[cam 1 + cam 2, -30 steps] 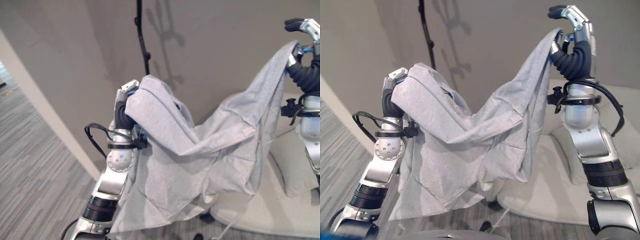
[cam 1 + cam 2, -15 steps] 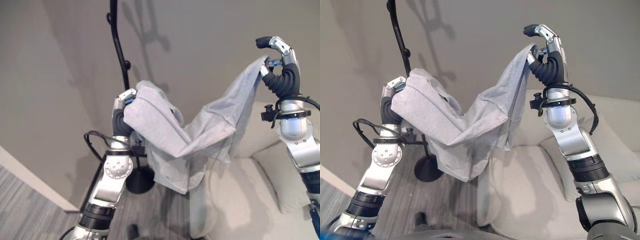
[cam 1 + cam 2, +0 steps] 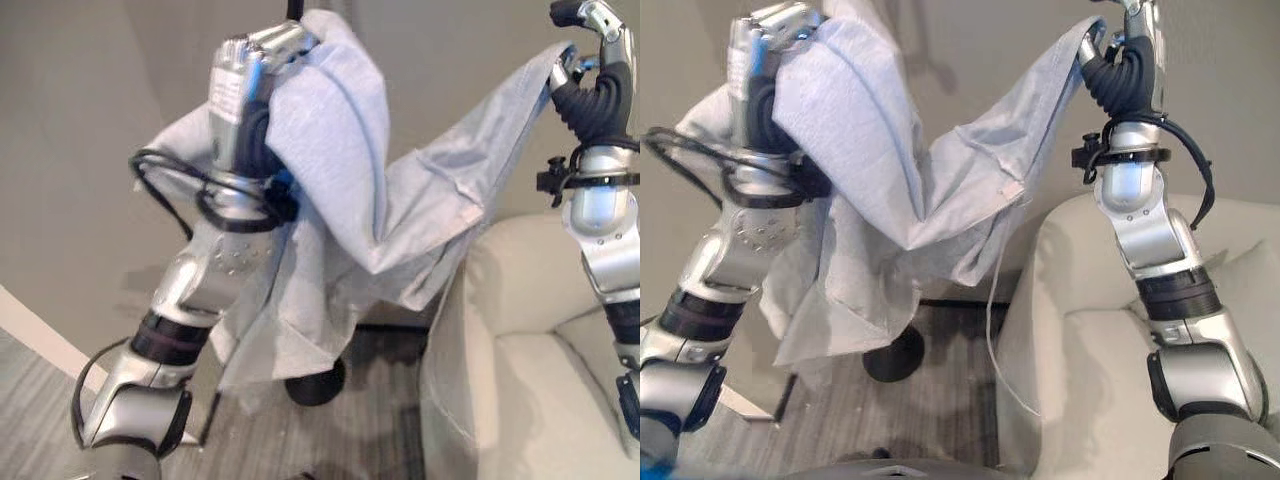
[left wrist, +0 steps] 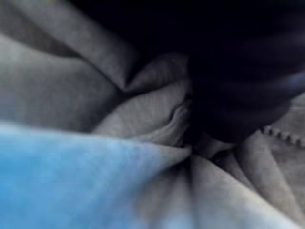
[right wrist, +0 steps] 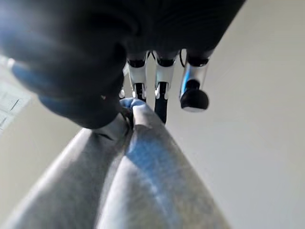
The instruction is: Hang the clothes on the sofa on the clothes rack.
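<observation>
1. The grey jacket (image 3: 400, 210) could slip off and fall to the floor. I think that would happen if either hand let go before the cloth is caught on the clothes rack (image 3: 315, 380).
2. The top of the rack is out of view. So the robot may miss the hook, because it cannot see it well.
3. A long thin string (image 3: 992, 330) hangs down from the jacket. It could snag on the sofa (image 3: 1080, 290) and pull the cloth crooked.
4. The jacket is light grey and soft, with many folds. It is up in the air, stretched between the two raised hands and sagging in the middle. One loose part hangs low, down toward the rack's round black foot.
5. The left hand (image 3: 245, 70) is held up high, and the jacket is draped over it. Its fingers are curled over the cloth.
6. The right hand (image 5: 143, 88) pinches one edge of the jacket between its thumb and fingers. One finger sticks out free.
</observation>
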